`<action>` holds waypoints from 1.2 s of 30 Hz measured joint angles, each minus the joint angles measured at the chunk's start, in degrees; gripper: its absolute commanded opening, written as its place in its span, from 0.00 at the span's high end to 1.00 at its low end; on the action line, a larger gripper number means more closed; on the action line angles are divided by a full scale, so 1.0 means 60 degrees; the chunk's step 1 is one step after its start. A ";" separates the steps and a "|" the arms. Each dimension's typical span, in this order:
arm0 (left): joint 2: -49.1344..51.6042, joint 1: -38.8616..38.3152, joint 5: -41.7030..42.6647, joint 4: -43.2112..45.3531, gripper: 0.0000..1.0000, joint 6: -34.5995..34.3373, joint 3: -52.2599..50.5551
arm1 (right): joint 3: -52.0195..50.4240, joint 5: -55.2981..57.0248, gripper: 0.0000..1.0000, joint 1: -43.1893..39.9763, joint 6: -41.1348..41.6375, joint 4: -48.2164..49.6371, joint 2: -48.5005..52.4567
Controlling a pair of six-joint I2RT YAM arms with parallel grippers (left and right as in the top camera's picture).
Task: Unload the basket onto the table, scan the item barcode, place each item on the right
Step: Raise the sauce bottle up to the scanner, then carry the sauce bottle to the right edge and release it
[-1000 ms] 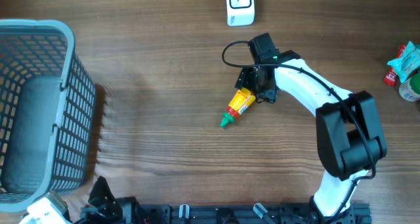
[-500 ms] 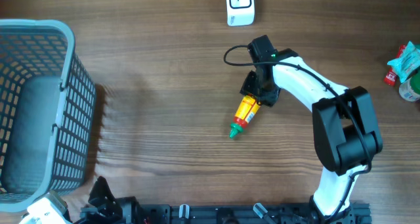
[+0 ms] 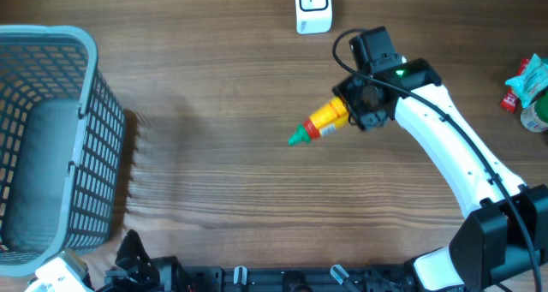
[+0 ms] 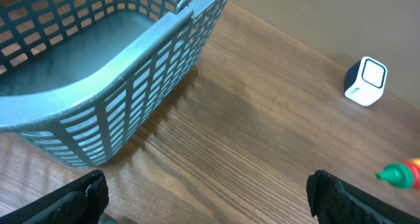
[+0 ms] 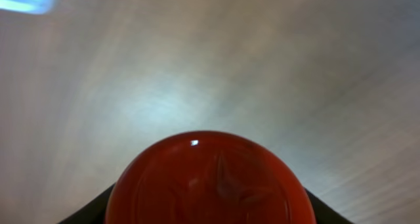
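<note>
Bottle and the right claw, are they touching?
Touching. Overhead, the right gripper grips the bottle at its yellow end; right wrist view shows its red base between the fingers.

bottle [image 3: 321, 122] rear hidden under right gripper [image 3: 349, 110]; label too small to read. right wrist: table [image 5: 197, 60] blurred, bottle base cropped at bottom. basket [image 3: 101, 146] left of bottle cropped.

The right arm [image 3: 445, 151] is reaching away from its base, its white forearm stretching out long and angling toward the robot's left. At its end the right gripper [image 3: 349, 112] is clamping the base of a bottle [image 3: 321, 123], which is sticking out sideways beyond the fingertips. The left arm [image 3: 60, 277] is sitting folded low, and the left gripper [image 4: 209, 207] is gaping wide, its fingers [image 4: 82, 199] standing far apart.
</note>
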 measured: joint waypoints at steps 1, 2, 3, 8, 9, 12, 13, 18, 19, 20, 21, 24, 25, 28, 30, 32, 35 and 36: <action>0.0000 0.0000 0.0000 0.0000 0.00 0.0000 0.0000 | -0.0011 0.0036 0.62 0.0000 -0.0317 0.0776 0.0000; 0.0000 0.0000 0.0000 -0.0007 0.00 0.0000 0.0000 | -0.0015 0.0047 0.62 0.0000 -0.0594 0.1479 0.0000; 0.0000 0.0000 -0.0004 -0.0007 0.00 0.0000 -0.0004 | 0.0000 0.0080 0.70 0.0000 -0.0900 0.2218 0.0000; 0.0000 0.0000 0.0000 -0.0004 0.00 0.0000 -0.0004 | 0.0015 0.0623 0.60 0.0000 -0.1708 0.4054 0.0000; 0.0000 0.0000 0.0000 -0.0004 0.00 0.0000 -0.0004 | 0.0011 0.0659 0.64 0.0000 -0.1763 0.4211 0.0004; 0.0000 0.0000 0.0000 0.0000 0.00 0.0000 -0.0004 | -0.0007 0.0616 0.71 -0.0033 -0.1931 0.5788 0.0058; 0.0000 0.0000 0.0000 0.0004 0.00 0.0000 -0.0004 | -0.0004 0.0313 0.71 -0.0153 -0.2098 0.6754 0.0229; -0.0011 0.0000 0.0000 -0.0044 0.00 0.0000 0.0000 | -0.0066 -0.1668 0.69 -0.1024 -0.3067 1.1730 0.2051; -0.0011 0.0000 0.0000 -0.0004 0.00 0.0000 0.0004 | -0.0025 -0.2146 0.67 -0.1220 -0.3107 1.2841 0.2503; -0.0007 0.0000 0.0000 0.0007 0.00 0.0000 0.0000 | -0.0007 -0.2703 0.66 -0.1519 -0.3104 1.4214 0.3140; -0.0007 0.0000 0.0000 0.0000 0.00 0.0000 -0.0004 | -0.0004 -0.2983 0.68 -0.1719 -0.2922 1.5169 0.3654; -0.0011 0.0000 0.0004 -0.0004 0.00 0.0000 0.0000 | 0.0488 -0.3297 0.71 -0.2011 -0.2280 1.7238 0.5319; -0.0007 0.0000 0.0000 0.0000 0.00 0.0000 0.0000 | 0.1020 -0.3359 0.71 -0.2000 -0.2142 1.7252 0.5938; -0.0007 0.0000 0.0007 -0.0004 0.00 0.0000 -0.0004 | 0.3140 -0.3504 0.68 -0.1953 -0.1810 1.6487 0.7628; -0.0007 0.0000 0.0000 -0.0004 0.00 0.0000 0.0000 | 0.4473 -0.3544 0.68 -0.1945 -0.1701 1.5799 0.8404; -0.0007 0.0000 0.0004 -0.0007 0.00 0.0000 0.0000 | 0.5089 -0.3603 0.69 -0.1945 -0.1920 1.5209 0.8597; -0.0007 0.0000 0.0000 -0.0004 0.00 0.0000 0.0000 | 0.6084 -0.4182 0.71 -0.1967 -0.2892 1.3468 0.8597; -0.0007 0.0000 0.0000 -0.0004 0.00 0.0000 0.0000 | 0.6357 -0.4419 0.71 -0.1989 -0.3173 1.2936 0.8597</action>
